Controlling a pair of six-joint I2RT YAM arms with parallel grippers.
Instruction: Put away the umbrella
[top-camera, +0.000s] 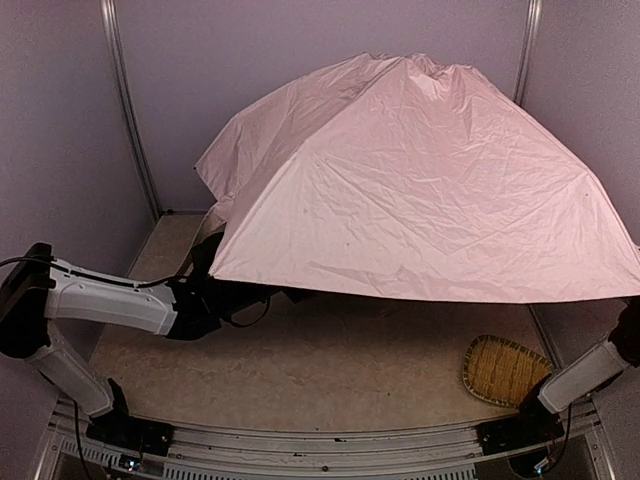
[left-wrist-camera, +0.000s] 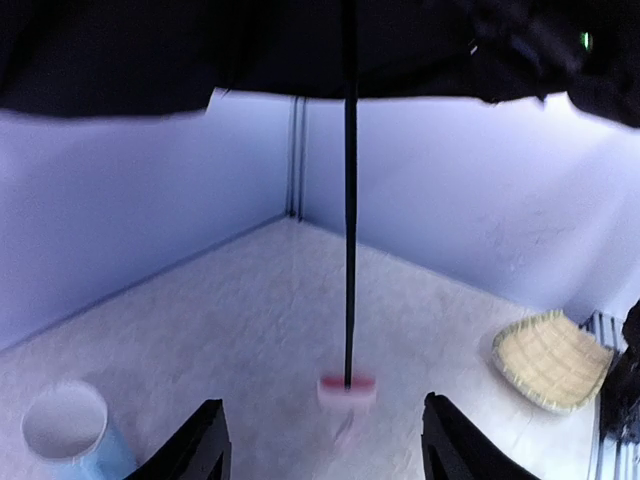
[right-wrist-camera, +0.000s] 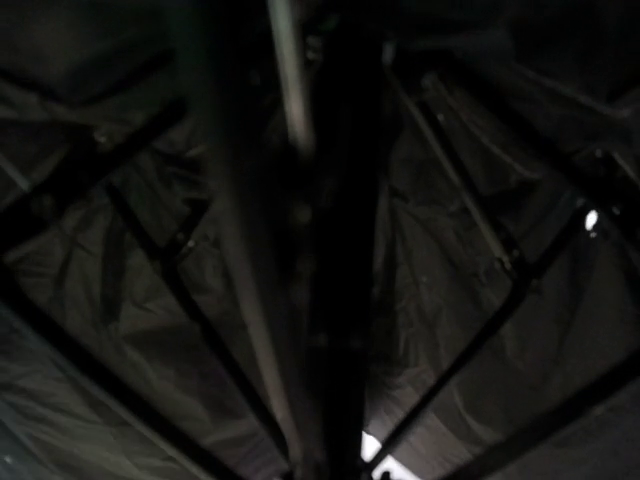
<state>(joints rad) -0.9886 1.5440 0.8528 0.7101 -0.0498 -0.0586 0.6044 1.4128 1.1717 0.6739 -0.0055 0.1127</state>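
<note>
The umbrella (top-camera: 420, 170) stands open, and its pale pink canopy covers most of the table in the top view. My left arm (top-camera: 110, 295) reaches under the canopy's left edge. In the left wrist view the black lining (left-wrist-camera: 200, 50) fills the top, the thin black shaft (left-wrist-camera: 350, 250) runs straight down, and the small pink handle (left-wrist-camera: 347, 390) hangs above the table. My left gripper (left-wrist-camera: 325, 450) is open and empty, short of the handle, with one finger on each side of it. My right arm (top-camera: 585, 375) rises under the canopy's right edge and its gripper is hidden. The right wrist view shows only dark lining and ribs (right-wrist-camera: 450, 200).
A woven straw tray (top-camera: 503, 370) lies at the front right, also in the left wrist view (left-wrist-camera: 550, 360). A pale blue cup (left-wrist-camera: 65, 425) stands on the table to the left of my left gripper. Lilac walls close the back and sides.
</note>
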